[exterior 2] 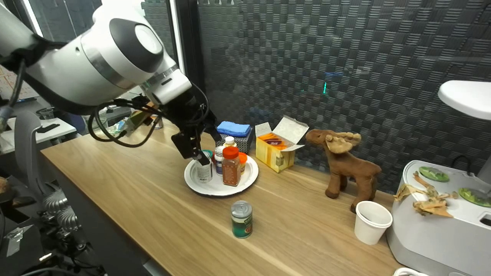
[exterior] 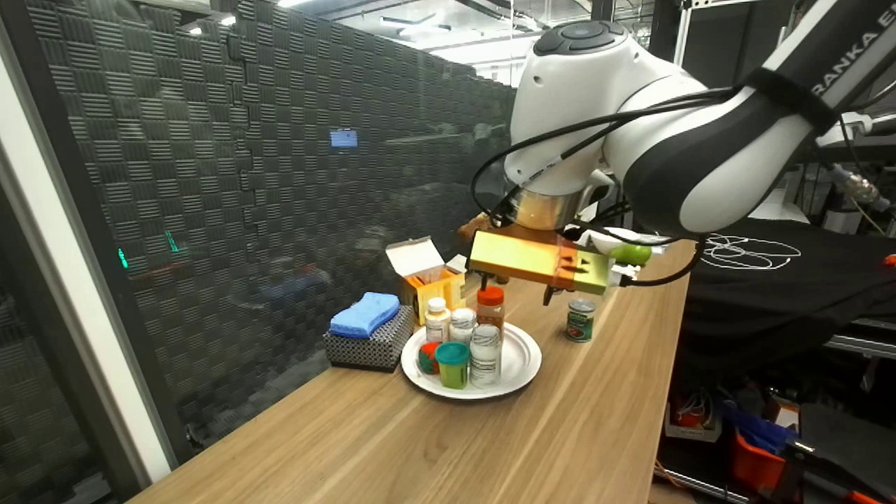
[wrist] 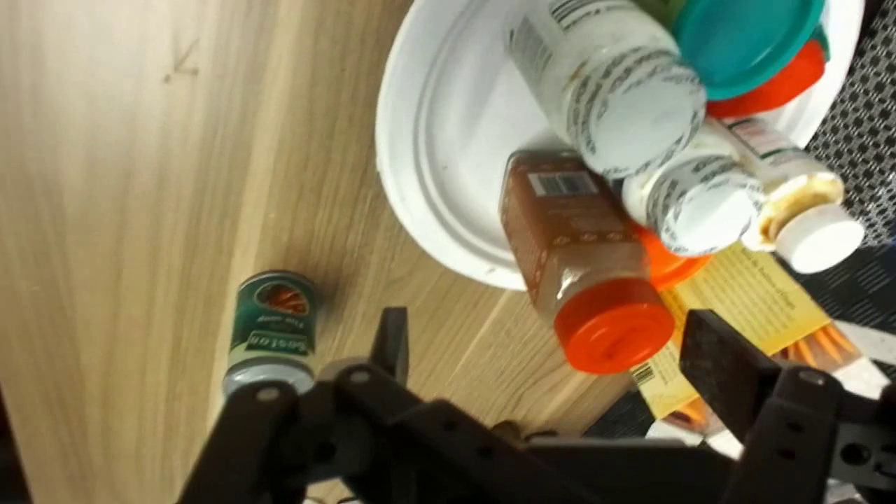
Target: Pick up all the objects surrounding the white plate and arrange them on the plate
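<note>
The white plate [wrist: 455,150] carries several objects standing close together. Among them are a reddish-brown bottle with a red-orange cap [wrist: 616,325], white bottles [exterior: 485,357], a green cup with a teal lid [exterior: 453,367], a small red cup [exterior: 428,358] and an orange-lidded container [exterior 2: 242,162], partly hidden behind the red-capped bottle. Just above the plate, my gripper [wrist: 548,329] is open; the red cap shows between its fingers in the wrist view, with a gap on each side. Off the plate, a green-labelled can [exterior 2: 242,219] stands upright on the table.
A yellow carton [exterior 2: 274,153] with raised flaps stands behind the plate. Beside it, a blue block [exterior: 365,315] lies on a patterned box [exterior: 367,348]. Farther along are a brown moose toy [exterior 2: 347,165], white paper cups [exterior 2: 370,226] and a grey-white appliance [exterior 2: 437,237].
</note>
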`<state>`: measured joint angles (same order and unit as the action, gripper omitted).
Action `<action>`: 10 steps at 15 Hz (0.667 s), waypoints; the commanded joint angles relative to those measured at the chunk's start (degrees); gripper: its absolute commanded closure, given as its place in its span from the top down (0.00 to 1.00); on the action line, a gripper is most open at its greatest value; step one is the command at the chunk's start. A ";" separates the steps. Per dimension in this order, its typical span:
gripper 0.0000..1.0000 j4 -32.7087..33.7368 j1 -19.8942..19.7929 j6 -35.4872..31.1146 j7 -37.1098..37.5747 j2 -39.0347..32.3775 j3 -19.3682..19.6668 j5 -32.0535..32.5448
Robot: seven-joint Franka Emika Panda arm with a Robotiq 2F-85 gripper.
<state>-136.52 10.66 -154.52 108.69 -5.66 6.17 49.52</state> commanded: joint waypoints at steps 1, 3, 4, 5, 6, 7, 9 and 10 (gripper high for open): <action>1.00 -5.08 0.24 7.46 4.79 8.11 0.38 0.73; 1.00 -7.30 -3.31 9.98 5.92 10.50 -3.13 -0.47; 1.00 -8.17 -4.09 10.34 6.37 11.17 -3.69 -1.02; 1.00 -9.14 -5.14 9.67 7.19 11.45 -3.92 -1.34; 1.00 -10.03 -6.17 8.28 7.77 11.51 -3.96 -1.79; 1.00 -10.56 -7.50 6.14 8.34 10.98 -3.50 -1.93; 1.00 -11.97 -9.82 2.17 8.83 10.27 -2.49 -3.36; 1.00 -11.67 -11.10 0.55 7.37 9.83 -1.88 -4.86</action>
<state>-146.33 3.17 -148.51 116.63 3.44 3.59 47.57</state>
